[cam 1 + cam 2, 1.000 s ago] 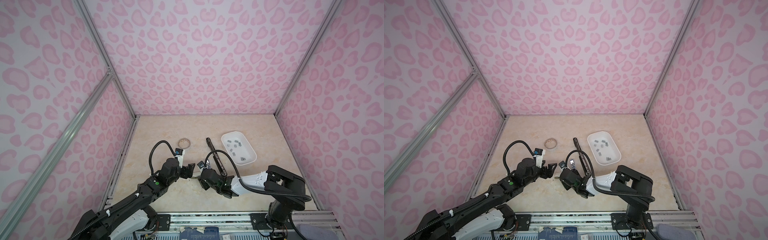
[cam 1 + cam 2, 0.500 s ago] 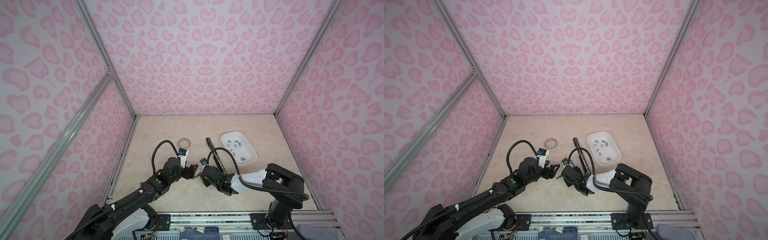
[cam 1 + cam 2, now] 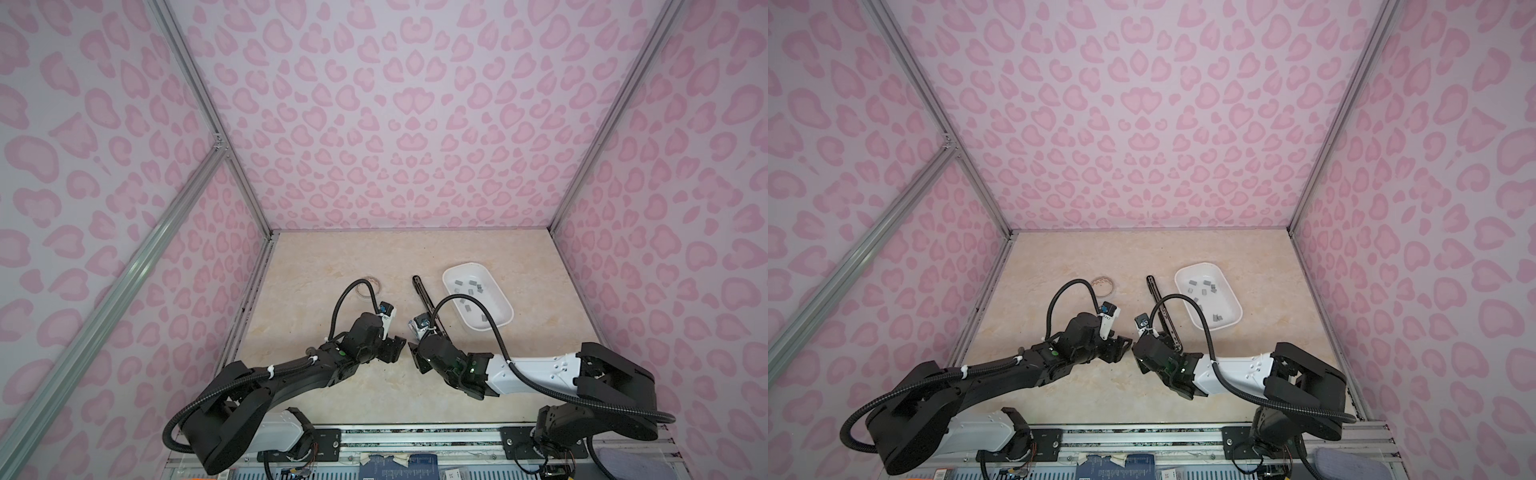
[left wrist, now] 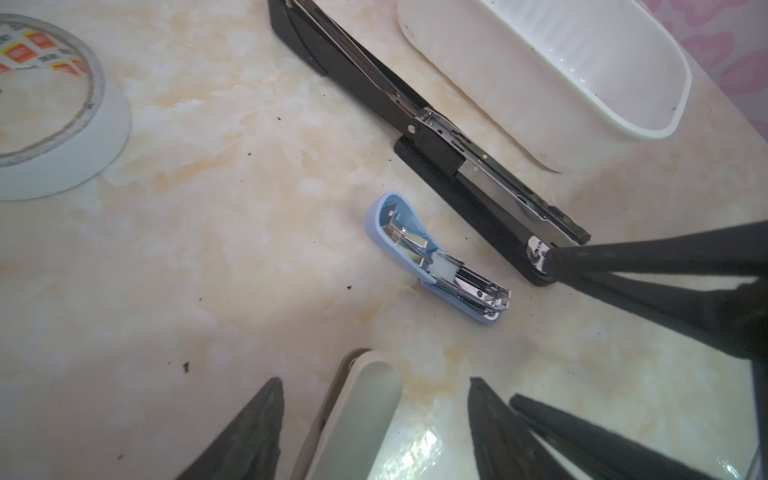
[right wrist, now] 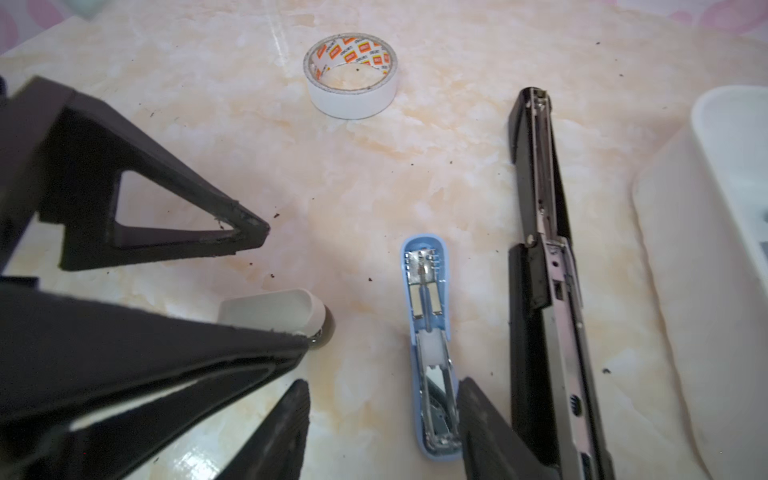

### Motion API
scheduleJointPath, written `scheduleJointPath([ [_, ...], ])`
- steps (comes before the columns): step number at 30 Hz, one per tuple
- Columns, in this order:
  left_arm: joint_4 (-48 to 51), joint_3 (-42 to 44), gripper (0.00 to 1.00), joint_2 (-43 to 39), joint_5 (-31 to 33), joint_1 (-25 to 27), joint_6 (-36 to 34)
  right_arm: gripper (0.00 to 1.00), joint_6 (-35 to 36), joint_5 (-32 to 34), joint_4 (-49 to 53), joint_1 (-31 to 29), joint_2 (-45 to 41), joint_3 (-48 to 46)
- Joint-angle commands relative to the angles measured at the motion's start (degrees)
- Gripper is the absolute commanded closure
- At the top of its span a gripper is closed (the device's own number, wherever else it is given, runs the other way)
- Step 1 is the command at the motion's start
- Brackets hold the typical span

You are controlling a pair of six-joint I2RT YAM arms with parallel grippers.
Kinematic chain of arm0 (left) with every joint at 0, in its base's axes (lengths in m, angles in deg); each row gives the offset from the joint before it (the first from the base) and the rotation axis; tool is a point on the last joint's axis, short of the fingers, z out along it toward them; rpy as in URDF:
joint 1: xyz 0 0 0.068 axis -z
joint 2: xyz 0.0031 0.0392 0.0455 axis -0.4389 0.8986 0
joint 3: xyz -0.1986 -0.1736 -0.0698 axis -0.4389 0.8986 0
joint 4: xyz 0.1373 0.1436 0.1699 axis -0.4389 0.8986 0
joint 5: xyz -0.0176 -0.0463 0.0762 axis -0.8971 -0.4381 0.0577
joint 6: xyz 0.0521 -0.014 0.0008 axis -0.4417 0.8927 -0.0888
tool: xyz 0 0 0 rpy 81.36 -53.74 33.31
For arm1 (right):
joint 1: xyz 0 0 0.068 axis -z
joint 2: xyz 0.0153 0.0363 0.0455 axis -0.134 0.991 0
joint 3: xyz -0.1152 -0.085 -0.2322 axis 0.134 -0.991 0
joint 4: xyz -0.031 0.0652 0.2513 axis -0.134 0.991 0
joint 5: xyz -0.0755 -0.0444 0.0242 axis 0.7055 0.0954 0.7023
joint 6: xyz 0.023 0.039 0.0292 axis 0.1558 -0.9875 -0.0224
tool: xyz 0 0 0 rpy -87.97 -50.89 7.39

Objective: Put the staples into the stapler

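Left claw (image 4: 374, 382) released astride rounded cream stapler (image 4: 361, 419), right claw (image 5: 383, 382) released, glossy marbled table (image 4: 208, 249)

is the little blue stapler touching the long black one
Apart. The left wrist view shows a strip of bare tabletop running all along between the blue stapler and the black stapler.

Grey staples (image 3: 471, 292) loose in white tray (image 3: 496, 305)

Tape roll (image 5: 353, 102), white tray (image 4: 498, 83), marble tabletop (image 3: 332, 257)
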Motion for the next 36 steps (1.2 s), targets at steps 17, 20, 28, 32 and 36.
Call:
scheduleJointPath([
  [17, 2.00, -4.23, 0.53, 7.67, 6.80, 2.84, -4.08, 0.39, -2.30, 4.31, 4.68, 0.59, -9.04, -5.02],
  [20, 2.62, -4.28, 0.53, 7.93, 7.11, 2.80, -4.72, 0.39, -2.34, 3.98, 4.50, 0.68, -8.78, -5.19],
  [28, 3.29, -4.07, 0.58, 8.27, 6.77, 2.80, -5.03, 0.39, -3.06, 3.53, 3.69, 0.64, -9.05, -6.01],
  [32, 2.80, -3.81, 0.77, 7.87, 5.50, 2.93, -4.86, 0.39, -3.71, 2.91, 3.31, 0.69, -9.09, -6.41],
  [36, 2.53, -3.84, 0.90, 6.68, 3.62, 2.89, -4.68, 0.40, -4.10, 1.45, 2.13, 0.67, -8.77, -6.45],
])
